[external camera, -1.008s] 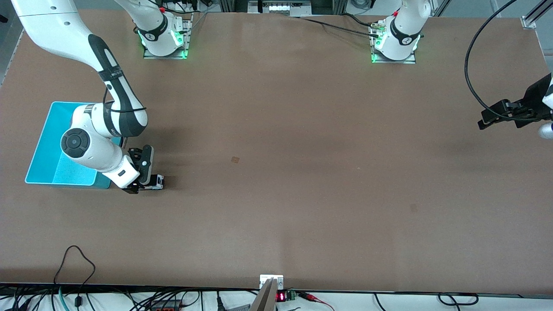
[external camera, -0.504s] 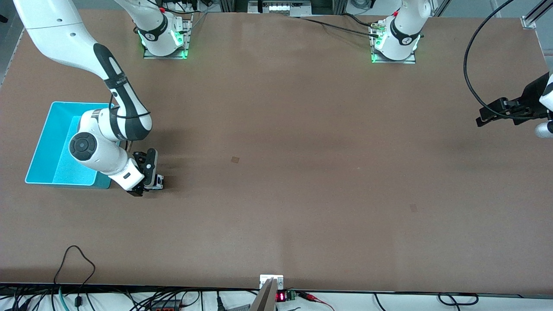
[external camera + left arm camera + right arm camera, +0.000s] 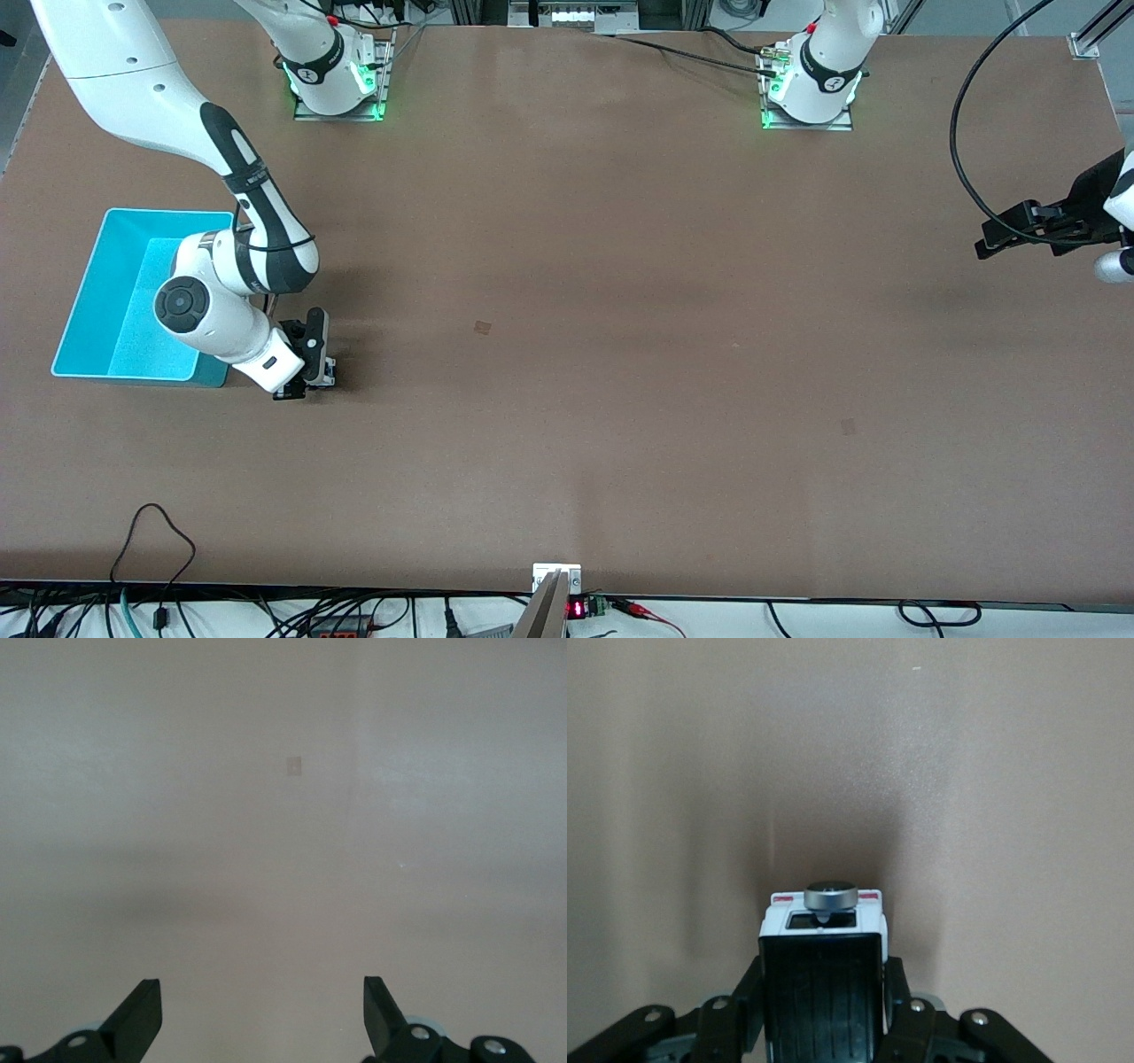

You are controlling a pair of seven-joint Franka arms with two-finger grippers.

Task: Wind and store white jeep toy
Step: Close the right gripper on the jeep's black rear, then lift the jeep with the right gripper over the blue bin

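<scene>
The right gripper (image 3: 306,383) clamps the white jeep toy (image 3: 824,970) between its fingers on the table, just beside the turquoise bin (image 3: 97,292). The left gripper (image 3: 261,1014) waits, fingers spread.

Even, diffuse overhead lighting across the matte brown tabletop (image 3: 620,266), moderately bright, no hard glare; faint broad darker bands across its middle and a soft short shadow on the surface beside the right arm's black two-finger gripper (image 3: 306,385). Green indicator glow at both arm bases along the top edge of the front view, sharp throughout. Left wrist view pale, washed-out and low in contrast; right wrist view dimmer, with soft vertical shadow streaks flanking the small white toy jeep with black ribbed roof (image 3: 822,979), near foreground slightly soft.
</scene>
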